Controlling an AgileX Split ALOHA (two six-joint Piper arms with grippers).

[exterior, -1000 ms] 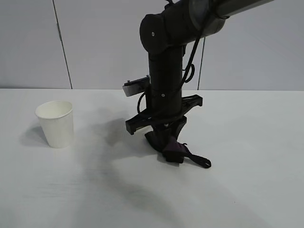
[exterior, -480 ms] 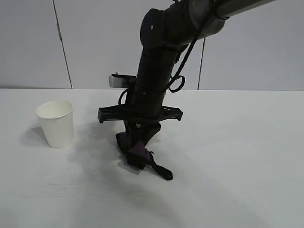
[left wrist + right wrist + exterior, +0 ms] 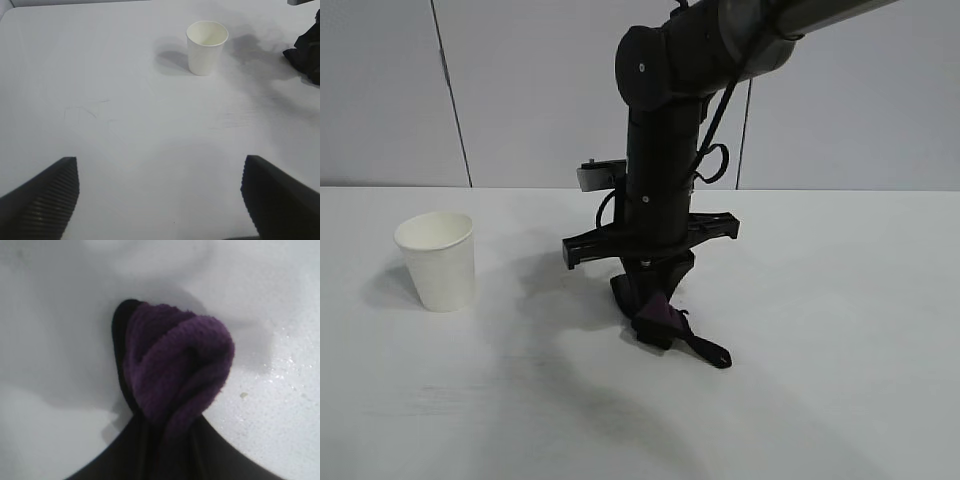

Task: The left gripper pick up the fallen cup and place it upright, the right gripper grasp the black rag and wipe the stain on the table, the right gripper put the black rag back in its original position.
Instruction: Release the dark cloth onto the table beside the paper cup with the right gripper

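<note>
White tabletop: right pincer points straight down, clamped on rag; cup upright at 9 o'clock; left pincer open.

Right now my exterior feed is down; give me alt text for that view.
The right gripper, pointing straight down, presses the black rag against the white table, its thin strip trailing to the right. A white cup stands upright, apart, at the left.

The black rag is showing a fuzzy, napped purple cloth with smoother black edging, while the cup is looking like plain matt white paper. The table is appearing smooth and matt, and the left gripper's fingers are showing finely ribbed black plastic.
</note>
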